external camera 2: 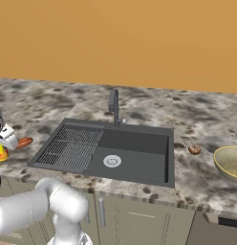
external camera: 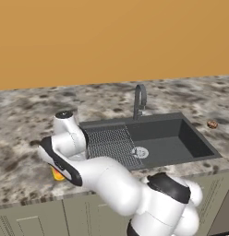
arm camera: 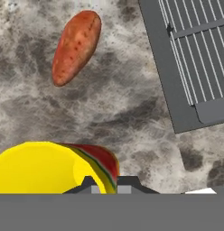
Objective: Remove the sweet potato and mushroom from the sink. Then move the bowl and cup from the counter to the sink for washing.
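Note:
My gripper (arm camera: 109, 184) is shut on the wall of the yellow cup (arm camera: 46, 169), which has a red-orange mark on its side. The cup (external camera: 57, 174) is left of the sink (external camera: 181, 117), near the counter's front edge, and I cannot tell whether it rests on the counter. The cup (external camera 2: 0, 153) sits under my hand at the left edge of the right base view. The sweet potato (arm camera: 77, 46) lies on the counter beyond the cup, left of the sink (external camera 2: 139, 165). The sweet potato (external camera 2: 25, 142) and the mushroom (external camera 2: 194, 150) lie on opposite sides of the basin. The mushroom (external camera: 212, 124) is on the counter. The tan bowl (external camera 2: 230, 162) stands at the far right.
A grey arched faucet (external camera: 140, 99) rises behind the basin. The ribbed drainer grid (external camera 2: 70, 146) fills the sink's left half, beside a round silver drain (external camera 2: 112, 161). An orange wall backs the speckled counter (external camera: 24, 115). Cabinet fronts run below the counter edge.

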Robot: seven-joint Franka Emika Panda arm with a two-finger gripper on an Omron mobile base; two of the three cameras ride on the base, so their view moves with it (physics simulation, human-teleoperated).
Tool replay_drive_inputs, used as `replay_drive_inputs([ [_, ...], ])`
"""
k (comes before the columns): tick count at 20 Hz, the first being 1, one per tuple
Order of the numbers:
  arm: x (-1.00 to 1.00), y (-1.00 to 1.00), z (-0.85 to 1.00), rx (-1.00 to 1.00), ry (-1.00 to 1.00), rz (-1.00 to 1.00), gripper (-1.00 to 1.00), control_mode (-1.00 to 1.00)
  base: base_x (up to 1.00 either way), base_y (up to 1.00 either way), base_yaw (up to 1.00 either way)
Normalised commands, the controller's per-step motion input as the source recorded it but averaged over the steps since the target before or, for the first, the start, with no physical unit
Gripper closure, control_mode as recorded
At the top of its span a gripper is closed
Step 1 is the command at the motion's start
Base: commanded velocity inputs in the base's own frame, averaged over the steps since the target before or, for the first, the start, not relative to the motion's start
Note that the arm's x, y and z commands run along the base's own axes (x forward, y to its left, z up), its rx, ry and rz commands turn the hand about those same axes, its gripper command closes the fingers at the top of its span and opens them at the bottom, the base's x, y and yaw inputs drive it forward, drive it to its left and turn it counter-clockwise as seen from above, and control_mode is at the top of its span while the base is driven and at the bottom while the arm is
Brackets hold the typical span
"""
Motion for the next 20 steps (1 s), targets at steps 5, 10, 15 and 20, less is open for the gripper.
replay_drive_inputs([
  [5,-0.01,-0.42,0.15,0.0,0.0,-0.12,1.0,-1.0,0.0,0.0,0.0],
  [10,0.0,-0.42,0.11,0.0,0.0,-0.15,1.0,-1.0,0.0,0.0,0.0],
  [15,0.0,-0.46,0.1,0.0,0.01,-0.16,1.0,-1.0,0.0,0.0,0.0],
  [20,0.02,-0.45,0.09,0.0,0.05,-0.16,1.0,-1.0,0.0,0.0,0.0],
])
